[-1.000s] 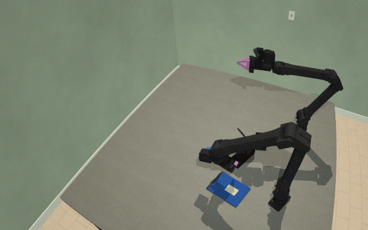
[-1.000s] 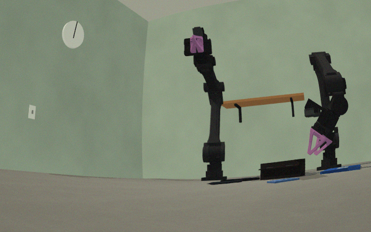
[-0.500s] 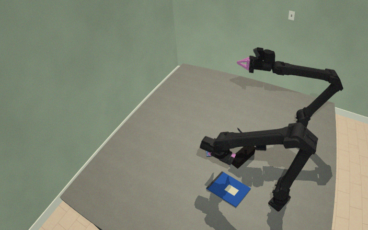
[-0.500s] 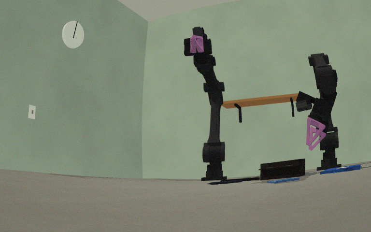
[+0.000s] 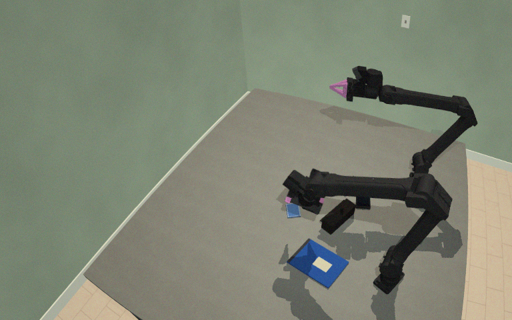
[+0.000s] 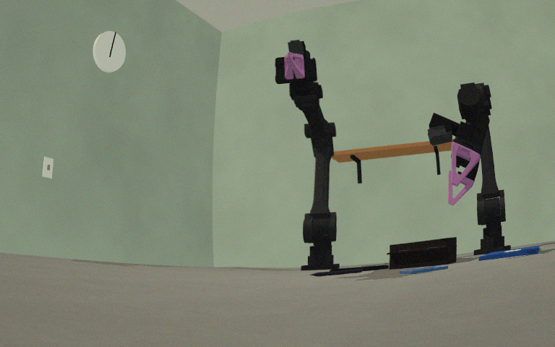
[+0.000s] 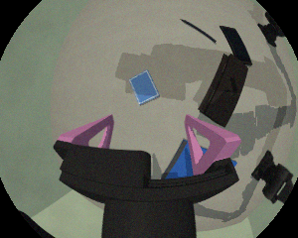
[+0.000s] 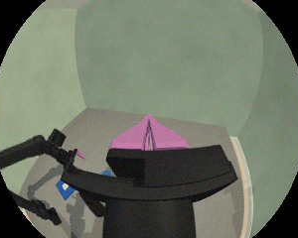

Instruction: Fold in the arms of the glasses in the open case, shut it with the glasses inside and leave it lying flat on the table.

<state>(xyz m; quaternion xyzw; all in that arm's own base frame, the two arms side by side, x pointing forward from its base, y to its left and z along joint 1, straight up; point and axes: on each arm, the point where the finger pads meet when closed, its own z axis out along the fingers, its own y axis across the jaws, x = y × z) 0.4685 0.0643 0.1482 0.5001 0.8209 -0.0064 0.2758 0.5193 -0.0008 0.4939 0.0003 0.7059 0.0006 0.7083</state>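
The dark brown case (image 5: 337, 217) (image 6: 422, 254) (image 7: 224, 91) stands on the table near the blue flat items. Its inside is too dark to make out; I cannot tell the glasses or their arms apart from it, or how far the lid stands open. My left gripper (image 5: 305, 200) (image 6: 452, 194) (image 7: 149, 118) is open and empty, pointing down high above the table, beside the case on the small blue square's side. My right gripper (image 5: 331, 87) (image 6: 294, 66) (image 8: 148, 118) is shut and empty, raised far from the case.
A blue book (image 5: 332, 274) (image 7: 181, 166) with a cream label lies on one side of the case. A small blue square (image 5: 293, 211) (image 6: 424, 270) (image 7: 144, 87) lies on another. A black flat phone-like thing (image 5: 363, 202) (image 7: 235, 45) lies at the case's end, with a thin dark pen (image 7: 199, 31) nearby.
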